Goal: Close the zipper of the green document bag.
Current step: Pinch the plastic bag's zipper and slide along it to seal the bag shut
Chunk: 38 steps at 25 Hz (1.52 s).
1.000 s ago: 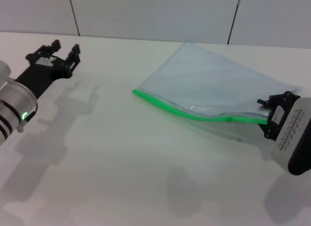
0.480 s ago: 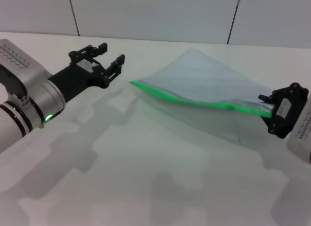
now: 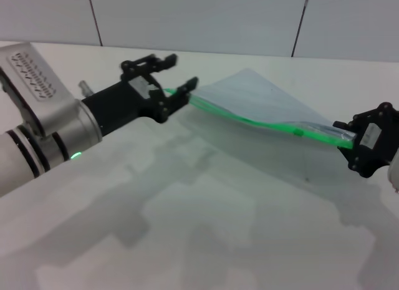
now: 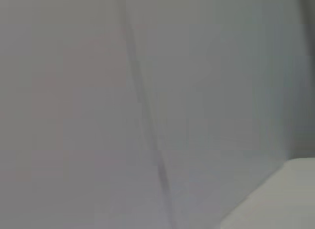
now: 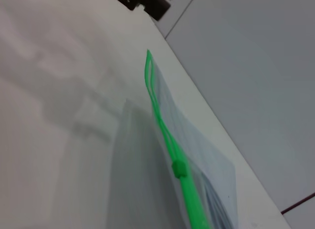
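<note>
Green document bag (image 3: 262,109) zipper (image 5: 170,145) end clamped by right hand (image 3: 352,143), left hand (image 3: 171,84) spread, no writing legible

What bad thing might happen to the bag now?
The right gripper holds only one end of the zipper, so the green document bag might slip out. The open left gripper is at the far end; it could miss the thin strip. The slider tab sits partway, so the zip is still open.

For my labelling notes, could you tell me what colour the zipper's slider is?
Bright green, matching the zipper; the slider shows best in the right wrist view.
</note>
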Tool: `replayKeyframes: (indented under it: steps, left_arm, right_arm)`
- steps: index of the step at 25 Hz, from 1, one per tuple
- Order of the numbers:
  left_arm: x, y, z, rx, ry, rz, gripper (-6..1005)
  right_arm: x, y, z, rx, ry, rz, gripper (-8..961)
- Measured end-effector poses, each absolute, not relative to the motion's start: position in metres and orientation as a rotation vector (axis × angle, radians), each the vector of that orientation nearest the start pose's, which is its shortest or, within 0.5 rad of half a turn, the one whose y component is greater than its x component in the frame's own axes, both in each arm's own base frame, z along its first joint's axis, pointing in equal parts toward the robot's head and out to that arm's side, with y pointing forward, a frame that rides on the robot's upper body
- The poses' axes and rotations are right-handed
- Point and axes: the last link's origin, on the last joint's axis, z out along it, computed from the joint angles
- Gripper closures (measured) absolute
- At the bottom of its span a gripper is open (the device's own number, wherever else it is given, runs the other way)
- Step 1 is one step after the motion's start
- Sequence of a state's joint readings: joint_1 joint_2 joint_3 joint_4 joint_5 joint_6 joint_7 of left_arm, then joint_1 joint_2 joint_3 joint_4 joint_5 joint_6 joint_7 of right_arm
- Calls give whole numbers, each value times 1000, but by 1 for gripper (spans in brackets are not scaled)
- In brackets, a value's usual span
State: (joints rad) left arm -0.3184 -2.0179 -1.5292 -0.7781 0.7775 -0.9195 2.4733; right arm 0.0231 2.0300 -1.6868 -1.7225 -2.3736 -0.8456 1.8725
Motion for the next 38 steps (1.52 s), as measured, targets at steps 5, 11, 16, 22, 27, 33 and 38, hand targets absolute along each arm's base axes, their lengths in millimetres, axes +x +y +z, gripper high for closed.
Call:
replayKeyframes:
  steps: [5,11,16,22,27,33,38]
  left_arm:
    - [-206,347,-23,-2345,-9,-718,457]
    - [-186,347,-34,-2456,144,-623,456]
    - [-169,345,-43,-2508,273,-565,456]
    - [-156,344,-58,-2540,390,-494,456]
    - [-146,344,-72,-2562,445,-426,456]
    - [-142,342,-84,-2541,471,-338,456]
    - [-141,341,-85,-2540,471,-341,457]
  right_arm:
    - [199,308,15,-2397,-38,-155,870]
    - [194,309,15,-2396,-24,-134,873]
    - [191,309,13,-2419,-1,-121,878]
    - [180,308,12,-2450,-6,-78,881]
    - [178,307,12,-2461,-6,-78,886]
    - [177,308,14,-2456,-6,-76,888]
    - [178,309,16,-2451,-3,-77,891]
